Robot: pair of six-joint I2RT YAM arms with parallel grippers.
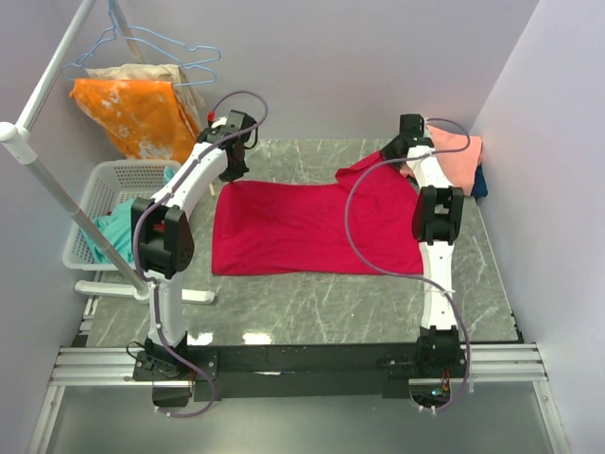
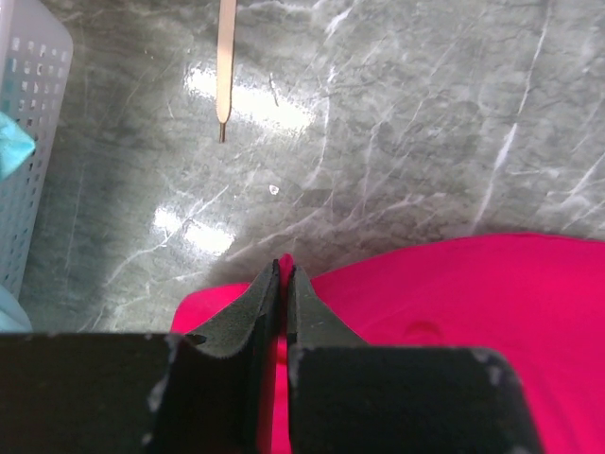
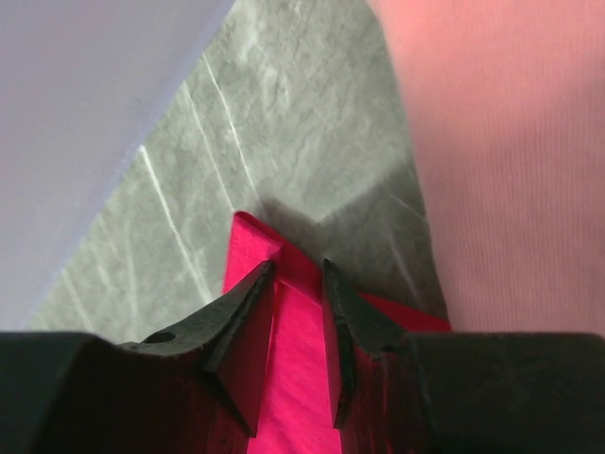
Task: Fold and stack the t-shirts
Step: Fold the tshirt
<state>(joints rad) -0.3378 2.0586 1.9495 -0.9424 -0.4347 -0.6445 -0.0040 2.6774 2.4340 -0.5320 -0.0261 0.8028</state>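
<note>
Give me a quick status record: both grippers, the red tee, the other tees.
left gripper: shut on the red tee at its far-left corner
right gripper: opening at the red tee's far-right corner, raised off the table
red tee: spread out, unfolded, mostly flat
pink tee: far right, beside the right gripper
blue tee: edge showing beside the pink tee, mostly hidden
stack: red tee not yet on it

An orange blotched cloth (image 1: 132, 109) was hung on a rack (image 1: 57, 64) at the far left; a teal cloth (image 1: 109, 232) was kept in a white basket (image 1: 113, 170) on the marble table (image 1: 312, 303).
</note>
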